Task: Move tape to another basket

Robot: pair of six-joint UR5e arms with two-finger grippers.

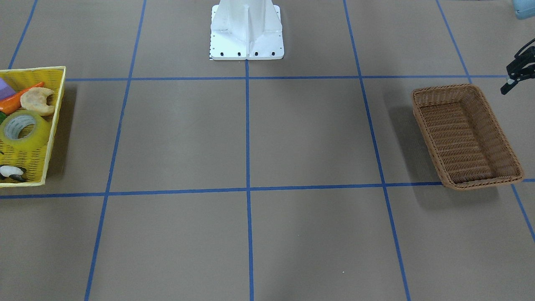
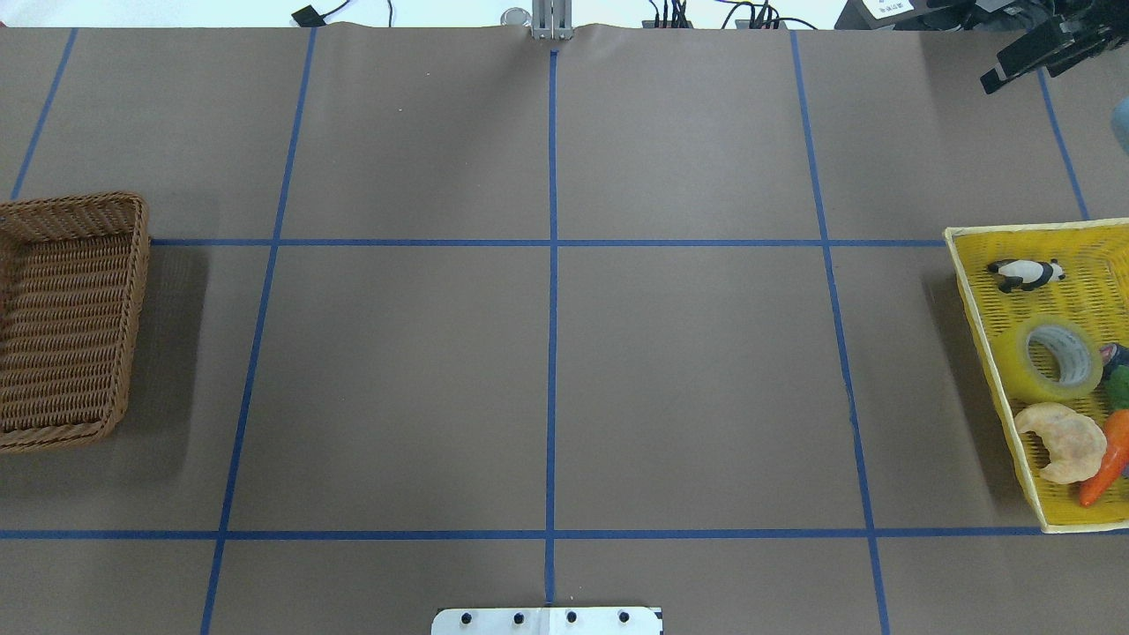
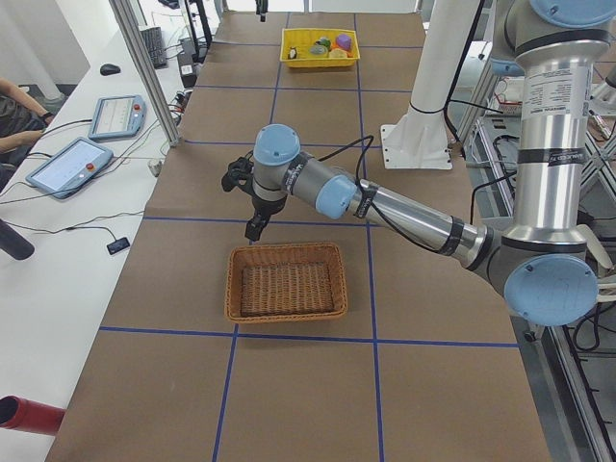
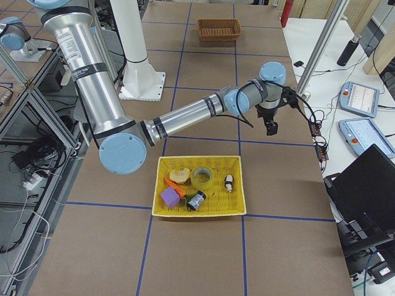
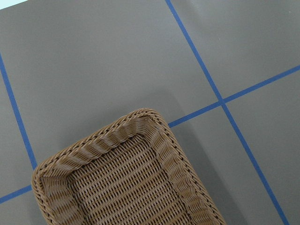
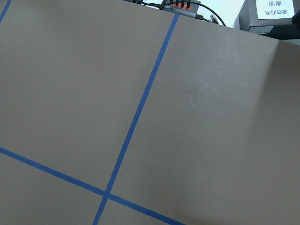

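1. While both arms hang above the table, the tape (image 1: pixel 23 129) lies flat in the yellow basket (image 1: pixel 57 104) at the left edge of the front view, with its hole facing up.
2. In that basket a croissant (image 1: pixel 38 101) sits just above the tape in the frame. A carrot (image 1: pixel 21 97) lies beside the croissant, and a panda (image 1: pixel 11 171) lies near the lower rim, apart from the tape.
3. The wicker basket (image 1: pixel 443 88) stands at the right of the same view, well apart from the yellow one.
4. In the left side view the left gripper (image 3: pixel 255 229) points down just above the wicker basket's upper-left corner in the frame. I cannot tell how far its jaws are open, and no object shows in them.
5. In the right side view the right gripper (image 4: pixel 270 128) hangs above and to the right of the yellow basket, apart from it. Its jaw gap cannot be told either, and nothing shows in its grip.
6. The left wrist view has a corner of the wicker basket at lower left. The right wrist view shows brown table (image 6: pixel 211 140) crossed by blue lines (image 6: pixel 140 108).
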